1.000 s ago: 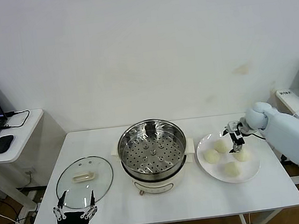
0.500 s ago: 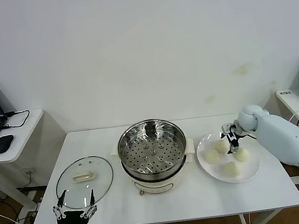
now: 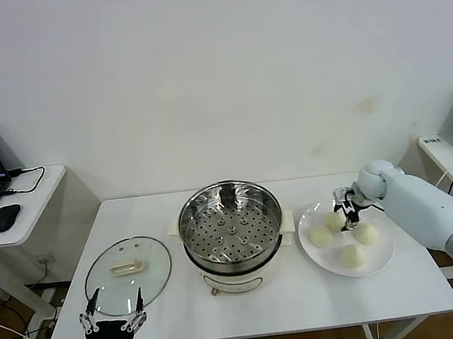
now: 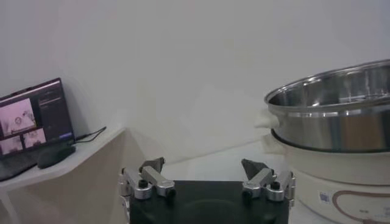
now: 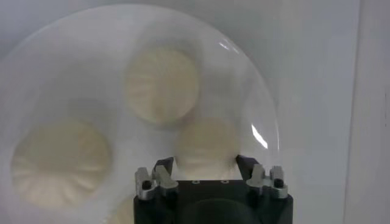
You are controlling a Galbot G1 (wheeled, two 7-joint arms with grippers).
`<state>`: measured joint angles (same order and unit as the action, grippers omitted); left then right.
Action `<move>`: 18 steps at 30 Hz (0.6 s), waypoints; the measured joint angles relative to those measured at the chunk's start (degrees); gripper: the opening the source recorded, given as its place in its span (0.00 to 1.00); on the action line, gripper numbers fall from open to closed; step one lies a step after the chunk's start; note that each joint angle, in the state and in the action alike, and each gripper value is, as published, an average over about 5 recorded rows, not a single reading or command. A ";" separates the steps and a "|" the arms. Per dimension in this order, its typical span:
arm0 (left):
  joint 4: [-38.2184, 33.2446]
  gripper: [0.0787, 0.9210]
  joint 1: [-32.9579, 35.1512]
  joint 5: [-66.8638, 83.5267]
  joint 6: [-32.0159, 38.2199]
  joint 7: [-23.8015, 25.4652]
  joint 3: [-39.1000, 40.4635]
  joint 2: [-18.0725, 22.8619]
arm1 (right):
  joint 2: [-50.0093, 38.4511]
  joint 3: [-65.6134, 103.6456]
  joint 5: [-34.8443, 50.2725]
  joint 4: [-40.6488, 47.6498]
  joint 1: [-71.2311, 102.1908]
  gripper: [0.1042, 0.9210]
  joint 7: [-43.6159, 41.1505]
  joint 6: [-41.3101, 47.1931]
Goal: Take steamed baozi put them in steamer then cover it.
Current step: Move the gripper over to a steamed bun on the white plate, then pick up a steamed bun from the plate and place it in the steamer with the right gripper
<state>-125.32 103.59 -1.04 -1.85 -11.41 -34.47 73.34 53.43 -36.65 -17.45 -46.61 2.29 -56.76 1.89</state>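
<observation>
While the steamer (image 3: 231,233) sits empty, the spread right gripper (image 3: 347,215) straddles a plated baozi (image 5: 206,144).

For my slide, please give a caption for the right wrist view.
Open right pincer hovers above one baozi on the white plate.

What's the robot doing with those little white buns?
The right gripper is open over the plate, its fingers on either side of one bun, about to pick it up. All four buns are on the plate. The steamer in the middle is empty and open. Its glass lid lies on the table to the left. The left gripper waits open at the table's front edge.
</observation>
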 measured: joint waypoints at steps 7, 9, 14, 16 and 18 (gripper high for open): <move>-0.19 0.88 -0.31 -0.14 0.09 -0.05 -0.10 -0.22 | -1.35 -0.87 1.27 -1.68 -1.74 0.57 -0.73 0.03; -0.28 0.88 -0.30 -0.13 0.09 -0.05 -0.06 -0.24 | -2.16 -1.36 2.16 -2.84 -2.65 0.57 -1.06 0.28; -0.35 0.88 -0.24 -0.18 0.16 -0.11 0.25 -0.34 | -5.15 -3.46 5.89 -7.19 -6.06 0.57 -1.94 1.26; -0.47 0.88 -0.28 -0.23 0.18 -0.15 0.34 -0.39 | -6.54 -4.70 7.81 -9.30 -7.94 0.57 -2.18 1.67; -0.67 0.88 -0.32 -0.24 0.18 -0.17 0.40 -0.46 | -7.77 -6.14 9.84 -11.39 -10.07 0.58 -2.36 1.98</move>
<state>-125.99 103.26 -1.28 -1.67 -11.57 -34.07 72.88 45.65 -42.79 -7.61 -57.99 -7.79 -59.11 3.87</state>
